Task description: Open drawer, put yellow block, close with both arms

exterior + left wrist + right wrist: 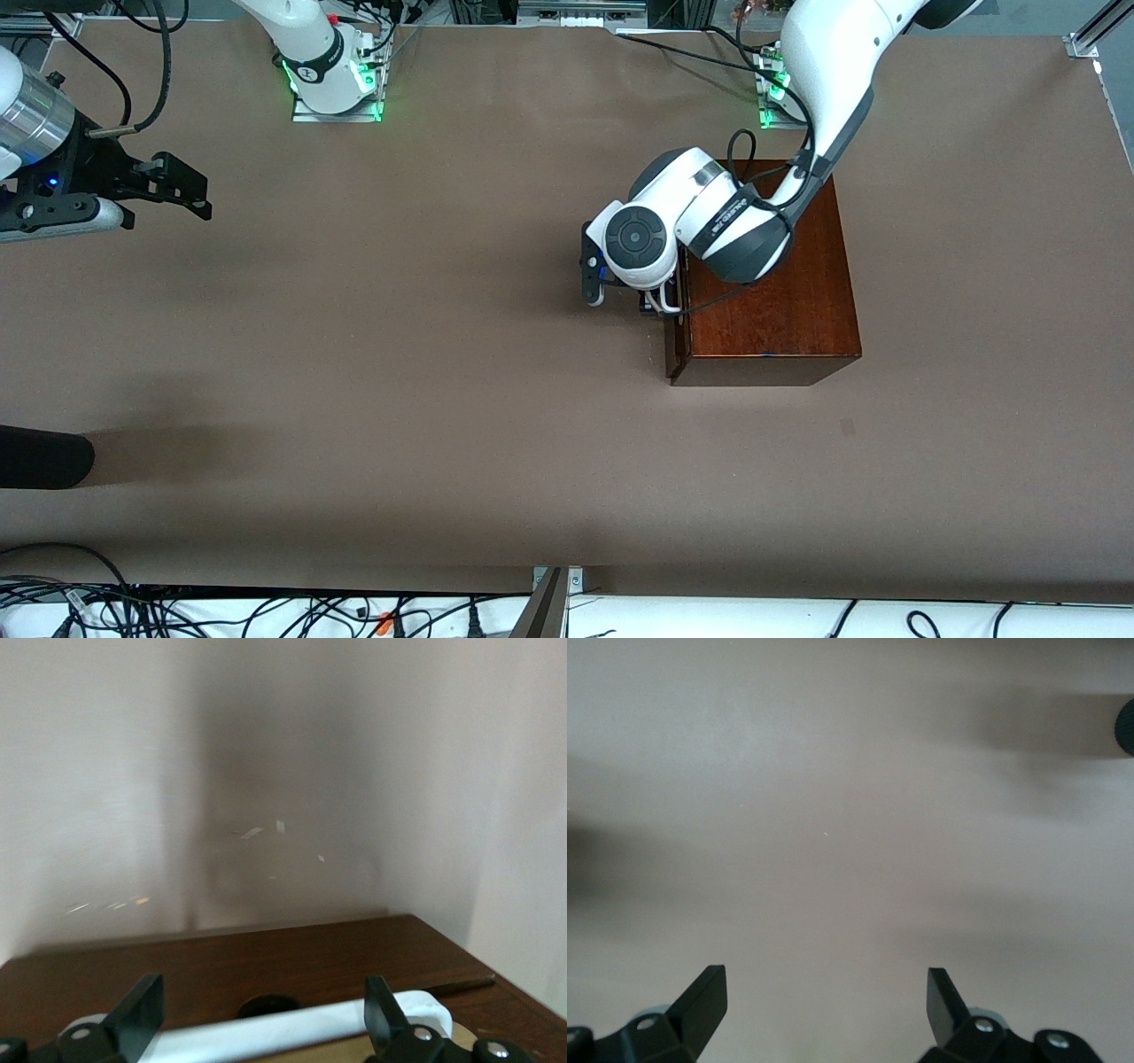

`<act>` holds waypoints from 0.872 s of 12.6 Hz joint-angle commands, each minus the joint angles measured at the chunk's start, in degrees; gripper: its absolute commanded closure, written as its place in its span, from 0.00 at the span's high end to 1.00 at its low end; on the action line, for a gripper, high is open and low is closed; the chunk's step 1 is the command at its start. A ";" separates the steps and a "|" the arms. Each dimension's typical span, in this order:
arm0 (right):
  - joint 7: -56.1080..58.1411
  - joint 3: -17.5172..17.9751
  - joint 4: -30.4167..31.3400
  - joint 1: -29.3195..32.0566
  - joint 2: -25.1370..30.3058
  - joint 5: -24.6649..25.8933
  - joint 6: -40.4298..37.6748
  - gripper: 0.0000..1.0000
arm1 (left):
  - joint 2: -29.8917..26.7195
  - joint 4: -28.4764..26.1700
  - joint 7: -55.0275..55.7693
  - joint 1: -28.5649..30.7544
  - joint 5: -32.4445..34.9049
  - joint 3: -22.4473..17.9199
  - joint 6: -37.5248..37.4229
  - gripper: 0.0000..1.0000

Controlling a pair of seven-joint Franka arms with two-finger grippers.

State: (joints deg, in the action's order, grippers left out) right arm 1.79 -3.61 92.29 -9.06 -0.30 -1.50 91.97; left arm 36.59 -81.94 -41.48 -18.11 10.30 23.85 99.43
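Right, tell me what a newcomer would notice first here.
The dark wooden box toward the left arm's end of the table, with the left end effector at its drawer front, open fingers astride the white handle. The right end effector hangs open over bare table at the other end.

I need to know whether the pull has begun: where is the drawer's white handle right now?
The white handle lies between the left gripper's open fingers, on the wooden box's front face, which points toward the right arm's end of the table.
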 commanded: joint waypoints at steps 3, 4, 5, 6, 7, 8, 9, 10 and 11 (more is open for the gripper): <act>-0.91 0.36 -0.45 0.44 0.38 0.44 -0.83 1.00 | -12.04 0.47 15.97 6.58 -7.40 0.58 -6.26 1.00; -0.91 0.36 -0.45 0.44 0.38 0.45 -0.83 1.00 | -14.68 0.56 17.56 8.08 -7.40 0.41 -8.62 1.00; -0.91 0.36 -0.45 0.44 0.38 0.45 -0.83 1.00 | -16.53 1.69 17.75 10.36 -7.31 0.23 -11.60 1.00; -0.91 0.36 -0.45 0.44 0.38 0.45 -0.83 1.00 | -17.85 2.57 18.01 12.64 -7.23 0.15 -15.46 1.00; -1.00 0.36 -0.45 0.44 0.38 0.36 -0.83 1.00 | -18.48 3.80 18.02 14.32 -6.88 -0.12 -18.19 1.00; -1.00 0.36 -0.45 0.44 0.38 0.36 -0.83 1.00 | -18.66 6.07 17.76 17.64 -6.61 -0.03 -21.18 1.00; -1.09 0.36 -0.45 0.44 0.38 0.36 -0.83 1.00 | -20.31 6.18 17.14 19.24 -7.31 -2.55 -22.52 1.00; -1.09 0.27 -0.45 0.53 0.38 0.36 -0.83 1.00 | -23.29 4.96 17.49 17.95 -7.66 -7.45 -22.44 1.00; -1.00 0.27 -0.45 0.53 0.38 0.36 -0.83 1.00 | -26.27 2.34 18.01 15.24 -8.97 -14.03 -20.35 1.00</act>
State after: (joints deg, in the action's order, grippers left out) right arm 1.73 -3.66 92.25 -9.00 -0.30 -1.50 91.96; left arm 15.29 -76.50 -24.51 -0.08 3.66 17.61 78.24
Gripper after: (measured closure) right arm 0.000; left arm 0.000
